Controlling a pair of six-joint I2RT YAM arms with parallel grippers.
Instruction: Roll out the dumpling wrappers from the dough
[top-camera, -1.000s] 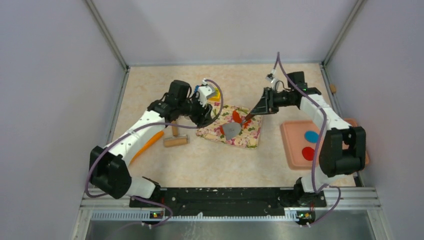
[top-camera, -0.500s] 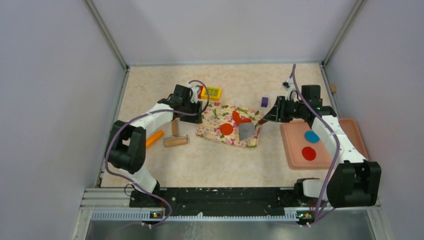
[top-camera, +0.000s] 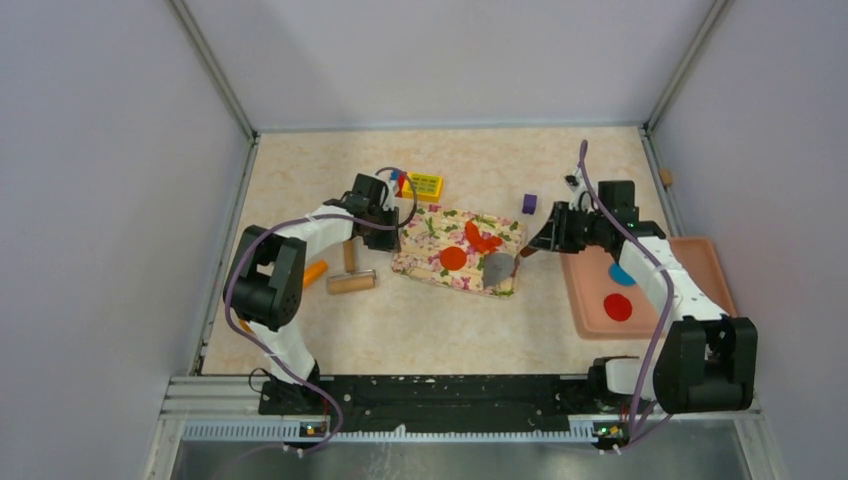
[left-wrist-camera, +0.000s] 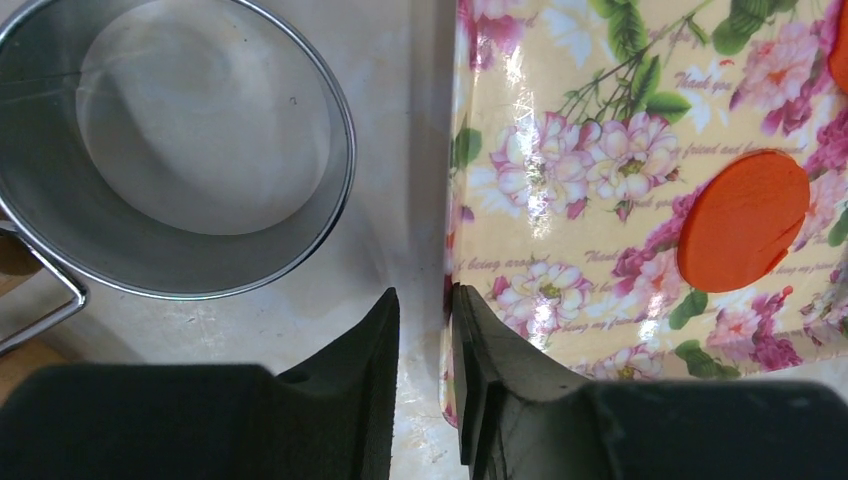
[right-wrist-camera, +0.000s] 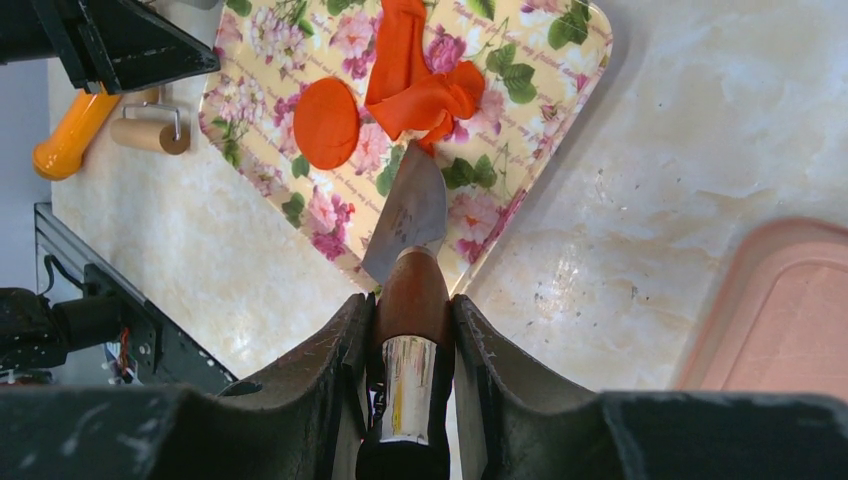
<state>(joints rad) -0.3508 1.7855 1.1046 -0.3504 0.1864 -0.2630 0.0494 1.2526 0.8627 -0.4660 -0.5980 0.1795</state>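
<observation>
Now the right gripper (right-wrist-camera: 410, 305) is pinching the scraper (right-wrist-camera: 410, 215), its blade tip meeting the dough (right-wrist-camera: 415, 85) at the far right of the floral board (right-wrist-camera: 540, 60), beside a dumpling wrapper (right-wrist-camera: 328, 122). The left gripper (left-wrist-camera: 425, 300) is sitting nearly closed at the board's left edge, hold unclear. The next move is likely cutting a portion free

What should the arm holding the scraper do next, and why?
Probably ease the scraper forward, sliding its blade under the crumpled dough. The right gripper grips its handle, the blade rests on the flowery board, and its tip touches the dough's edge, so a small push should start lifting it.
</observation>
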